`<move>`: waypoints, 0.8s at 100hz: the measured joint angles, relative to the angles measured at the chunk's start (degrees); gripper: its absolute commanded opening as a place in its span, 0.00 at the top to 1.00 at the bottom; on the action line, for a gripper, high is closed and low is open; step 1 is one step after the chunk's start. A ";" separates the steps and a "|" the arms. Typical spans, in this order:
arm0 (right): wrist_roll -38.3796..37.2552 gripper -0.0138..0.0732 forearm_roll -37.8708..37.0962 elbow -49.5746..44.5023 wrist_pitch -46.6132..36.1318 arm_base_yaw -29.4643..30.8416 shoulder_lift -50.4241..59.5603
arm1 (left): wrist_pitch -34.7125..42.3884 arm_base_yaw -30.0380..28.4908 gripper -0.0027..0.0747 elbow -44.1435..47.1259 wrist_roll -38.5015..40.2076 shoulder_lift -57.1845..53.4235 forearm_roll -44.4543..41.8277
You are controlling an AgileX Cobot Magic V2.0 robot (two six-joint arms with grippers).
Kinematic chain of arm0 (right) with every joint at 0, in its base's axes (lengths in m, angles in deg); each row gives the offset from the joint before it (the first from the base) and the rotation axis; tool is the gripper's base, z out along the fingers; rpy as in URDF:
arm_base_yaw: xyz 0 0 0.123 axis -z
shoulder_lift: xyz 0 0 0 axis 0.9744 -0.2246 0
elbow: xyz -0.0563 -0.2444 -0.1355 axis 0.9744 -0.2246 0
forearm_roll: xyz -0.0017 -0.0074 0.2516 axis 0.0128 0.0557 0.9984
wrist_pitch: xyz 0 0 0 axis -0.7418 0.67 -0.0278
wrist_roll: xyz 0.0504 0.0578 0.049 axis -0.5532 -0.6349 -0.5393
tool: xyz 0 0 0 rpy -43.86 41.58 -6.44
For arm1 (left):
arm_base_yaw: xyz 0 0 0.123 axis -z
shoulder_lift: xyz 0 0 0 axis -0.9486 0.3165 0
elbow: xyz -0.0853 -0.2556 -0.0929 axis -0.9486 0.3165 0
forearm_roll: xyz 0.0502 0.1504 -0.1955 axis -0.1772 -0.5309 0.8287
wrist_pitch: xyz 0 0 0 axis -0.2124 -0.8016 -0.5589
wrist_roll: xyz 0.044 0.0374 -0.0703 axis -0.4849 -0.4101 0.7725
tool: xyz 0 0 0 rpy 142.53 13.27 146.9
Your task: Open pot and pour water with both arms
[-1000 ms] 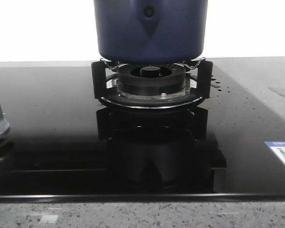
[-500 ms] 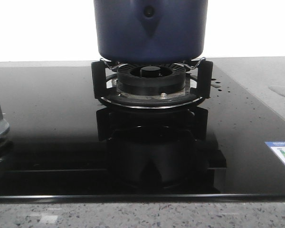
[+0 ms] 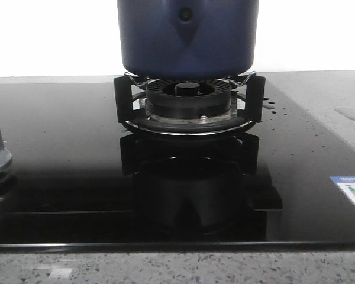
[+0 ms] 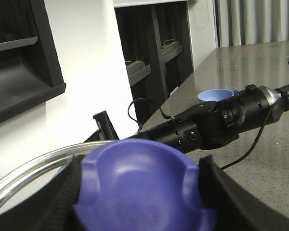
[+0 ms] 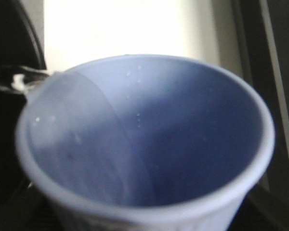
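No change seen across the front views: pot sits on burner. Left jaws hold lid knob; right jaws grip tilted cup.

Black glass hob, burner grate, speckled counter, energy label, pale blue cup

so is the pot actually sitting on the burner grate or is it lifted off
Touching. In the front view the pot has its base resting on the raised prongs of the burner grate, with no gap showing at either side.
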State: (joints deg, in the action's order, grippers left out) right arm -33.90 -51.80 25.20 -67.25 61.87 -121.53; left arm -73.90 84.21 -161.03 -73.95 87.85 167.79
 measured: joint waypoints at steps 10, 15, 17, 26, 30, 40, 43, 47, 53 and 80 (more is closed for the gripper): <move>-0.01 0.59 -3.41 0.08 1.35 -0.12 -0.11 | 0.00 0.00 0.60 0.00 0.00 0.00 0.00; 0.08 0.59 -5.08 0.25 2.09 -0.12 -0.11 | 0.00 0.00 0.60 0.00 0.00 0.00 0.00; 0.08 0.59 -5.80 0.39 2.20 -0.12 -0.11 | 0.00 0.00 0.60 0.00 0.00 0.00 0.00; 0.08 0.59 -8.94 1.13 3.42 -0.12 -0.11 | 0.00 0.00 0.60 0.00 0.00 0.00 0.00; 0.08 0.59 -10.04 1.66 3.68 -0.12 -0.11 | 0.00 0.00 0.60 0.00 0.00 0.00 0.00; 0.08 0.59 -12.35 2.92 4.05 -0.12 -0.11 | 0.00 0.00 0.60 0.00 0.00 0.00 0.00; 0.08 0.59 -12.98 3.27 4.05 -0.12 -0.11 | 0.00 0.00 0.60 0.00 0.00 0.00 0.00; 0.08 0.59 -14.10 3.82 4.05 -0.12 -0.11 | 0.00 0.00 0.60 0.00 0.00 0.00 0.00; 0.08 0.59 -15.97 4.58 4.05 -0.24 -0.11 | 0.00 0.00 0.60 0.00 0.00 0.00 0.00; 1.55 0.59 -23.52 8.10 6.85 -4.28 -0.11 | 0.00 0.00 0.60 0.00 0.00 0.00 0.00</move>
State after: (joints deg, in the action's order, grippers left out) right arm -32.36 -75.32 33.31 -60.39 57.59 -121.64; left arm -73.90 84.21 -161.03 -73.95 87.85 167.79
